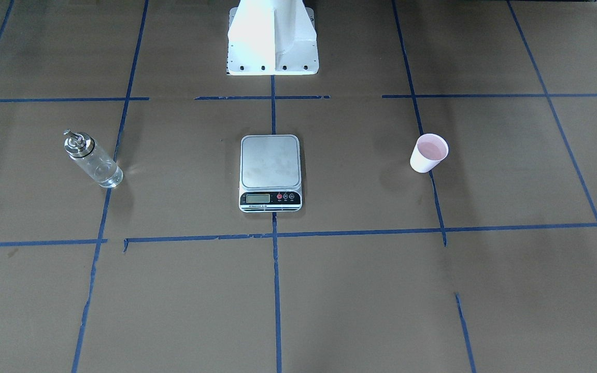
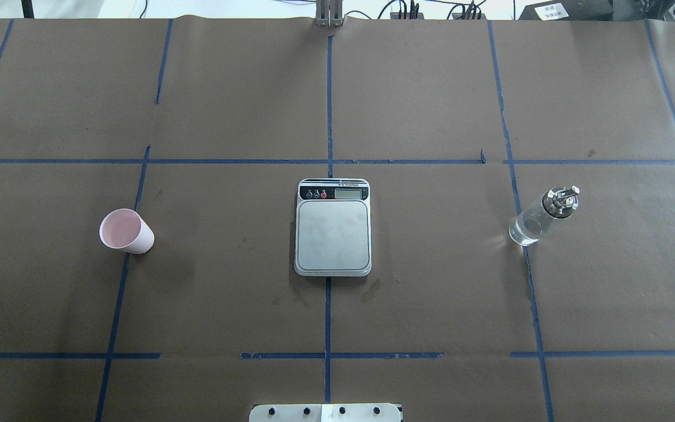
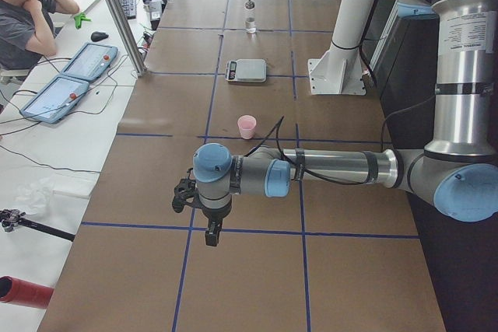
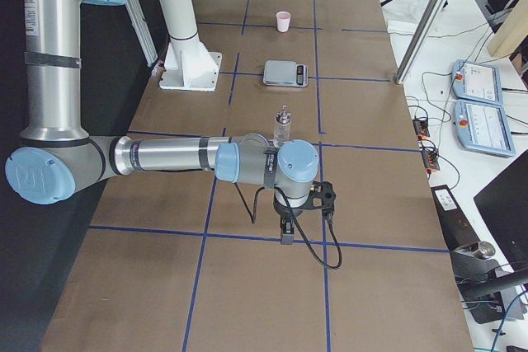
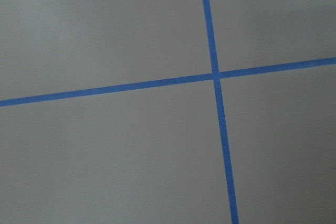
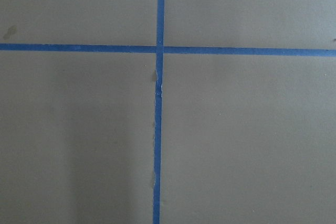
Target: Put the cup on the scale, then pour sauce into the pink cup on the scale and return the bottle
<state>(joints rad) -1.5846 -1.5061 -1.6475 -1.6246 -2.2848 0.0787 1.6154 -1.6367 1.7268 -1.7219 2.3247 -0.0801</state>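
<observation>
Tabletop (image 2: 226, 88), brown, blue tape grid (image 2: 329, 105) — scale (image 2: 333, 234) centred; pink cup (image 2: 126, 231), clear bottle (image 2: 539, 218) upright, flanking. Left hand (image 3: 212, 232), right hand (image 4: 285, 232) — grip cannot be told.

Two blue tape lines (image 6: 159, 49) cross on brown paper (image 6: 247, 140).

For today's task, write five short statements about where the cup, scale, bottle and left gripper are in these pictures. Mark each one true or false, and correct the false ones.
1. The cup stands on the scale. False: it stands on the table, apart from the scale, on the robot's left side.
2. The scale's platform is bare. True.
3. The bottle stands upright on the robot's right side. True.
4. The left gripper holds the cup. False: the cup stands alone, well apart from that gripper.
5. The scale's display end points toward the robot. False: it points away from the robot.
</observation>
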